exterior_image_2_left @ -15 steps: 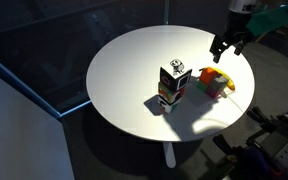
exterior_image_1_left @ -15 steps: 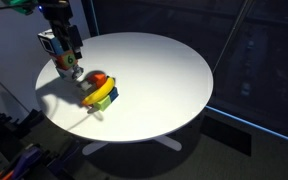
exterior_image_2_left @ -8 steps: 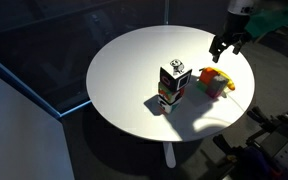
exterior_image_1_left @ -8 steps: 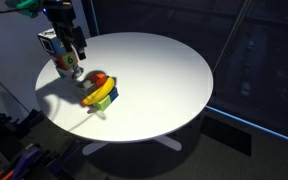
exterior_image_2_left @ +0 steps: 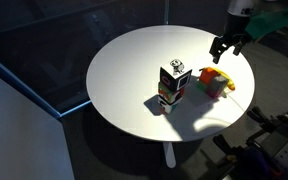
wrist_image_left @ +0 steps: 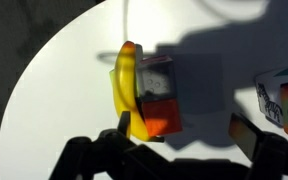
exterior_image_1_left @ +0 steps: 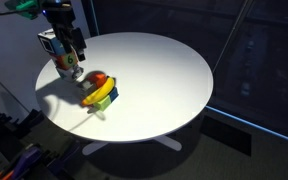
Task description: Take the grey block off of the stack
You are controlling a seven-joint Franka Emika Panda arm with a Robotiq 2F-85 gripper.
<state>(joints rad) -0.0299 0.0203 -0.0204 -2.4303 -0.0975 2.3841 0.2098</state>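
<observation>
The stack (exterior_image_1_left: 99, 91) is a small pile of toy blocks on the round white table (exterior_image_1_left: 159, 85); it also shows in an exterior view (exterior_image_2_left: 214, 82). In the wrist view the long curved yellow toy banana (wrist_image_left: 121, 90) lies beside the grey block (wrist_image_left: 156, 80) and the orange-red block (wrist_image_left: 154, 118). My gripper (wrist_image_left: 181, 140) is open and empty. It hovers above the table with the stack just ahead of its fingers and touches nothing. It shows in both exterior views (exterior_image_1_left: 74, 62) (exterior_image_2_left: 222, 52).
A taller tower of printed cubes (exterior_image_2_left: 173, 84) stands next to the stack; it also shows in an exterior view (exterior_image_1_left: 52, 48) and at the right edge of the wrist view (wrist_image_left: 284, 100). The table edge lies close to the stack. Dark floor surrounds the table.
</observation>
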